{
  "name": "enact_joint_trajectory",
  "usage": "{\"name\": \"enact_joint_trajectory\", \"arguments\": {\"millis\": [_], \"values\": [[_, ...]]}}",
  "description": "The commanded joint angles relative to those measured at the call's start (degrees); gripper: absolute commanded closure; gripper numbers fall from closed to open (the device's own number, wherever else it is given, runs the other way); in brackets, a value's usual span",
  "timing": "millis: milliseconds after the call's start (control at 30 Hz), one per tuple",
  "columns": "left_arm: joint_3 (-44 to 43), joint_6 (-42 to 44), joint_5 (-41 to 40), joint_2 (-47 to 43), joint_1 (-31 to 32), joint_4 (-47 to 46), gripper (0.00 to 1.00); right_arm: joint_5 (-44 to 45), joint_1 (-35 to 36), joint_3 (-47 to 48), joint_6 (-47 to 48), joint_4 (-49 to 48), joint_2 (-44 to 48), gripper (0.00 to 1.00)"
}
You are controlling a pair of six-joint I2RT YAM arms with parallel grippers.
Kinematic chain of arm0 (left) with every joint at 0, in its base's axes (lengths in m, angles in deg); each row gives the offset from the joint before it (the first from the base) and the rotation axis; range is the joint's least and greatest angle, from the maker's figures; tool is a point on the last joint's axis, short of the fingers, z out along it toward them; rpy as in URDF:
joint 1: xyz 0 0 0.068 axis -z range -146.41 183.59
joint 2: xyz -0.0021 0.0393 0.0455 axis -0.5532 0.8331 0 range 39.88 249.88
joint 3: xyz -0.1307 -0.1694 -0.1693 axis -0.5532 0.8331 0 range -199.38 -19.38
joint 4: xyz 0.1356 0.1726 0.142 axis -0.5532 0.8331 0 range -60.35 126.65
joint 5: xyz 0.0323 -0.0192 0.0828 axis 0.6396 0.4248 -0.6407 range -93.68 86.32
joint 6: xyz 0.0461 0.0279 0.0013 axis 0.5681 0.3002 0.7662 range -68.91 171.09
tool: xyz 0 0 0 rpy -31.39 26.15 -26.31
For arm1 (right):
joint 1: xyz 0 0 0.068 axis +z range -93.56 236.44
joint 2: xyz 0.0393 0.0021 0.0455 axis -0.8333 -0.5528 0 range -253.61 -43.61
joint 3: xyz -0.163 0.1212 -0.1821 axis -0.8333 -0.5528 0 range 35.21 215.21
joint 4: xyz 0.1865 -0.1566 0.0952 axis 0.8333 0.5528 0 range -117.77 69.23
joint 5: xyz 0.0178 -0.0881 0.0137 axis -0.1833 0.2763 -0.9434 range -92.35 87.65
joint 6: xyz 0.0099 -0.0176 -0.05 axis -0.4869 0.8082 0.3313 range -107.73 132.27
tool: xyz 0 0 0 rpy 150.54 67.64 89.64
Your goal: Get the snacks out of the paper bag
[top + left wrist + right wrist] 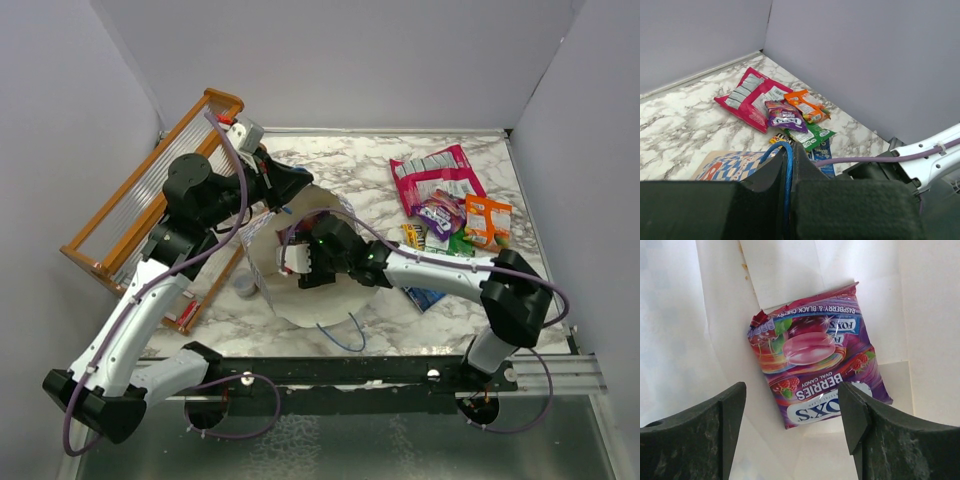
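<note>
right gripper [791, 412], wide open in the paper bag [690, 315], faces the berry packet [815, 352] dead ahead, centred lengthwise on its gap; left gripper [790, 162] pinches the blue handle [784, 145].

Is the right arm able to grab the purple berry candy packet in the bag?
Probably yes. The right claw is open inside the paper bag, and the berry candy packet lies straight ahead of it, with nothing blocking the way.

top: overhead | left wrist: low, snacks [785, 112] shared with top | right wrist: inside paper bag [690, 315]
</note>
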Motion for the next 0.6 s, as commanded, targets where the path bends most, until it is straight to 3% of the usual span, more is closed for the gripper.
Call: {"name": "enact_joint_trajectory", "arguments": {"millis": [0, 167, 233, 567], "values": [[0.75, 0.69, 5.86, -1.24, -0.05, -7.35, 1.00, 5.68, 1.78, 3.04, 7.49, -1.67, -5.21, 0.24], [1.53, 0.74, 7.79, -1.78, -0.05, -9.87, 1.00, 12.08, 2.06, 4.54, 7.62, -3.93, -9.02, 0.18], [2.29, 0.40, 8.49, -2.10, 0.04, -11.36, 1.00, 12.72, 2.09, 4.56, 7.57, -5.32, -9.69, 0.01], [5.69, -0.64, 13.39, -2.38, 0.05, -13.64, 1.00, 11.44, 1.86, 6.33, 10.13, -10.23, -12.75, 0.01]]}}
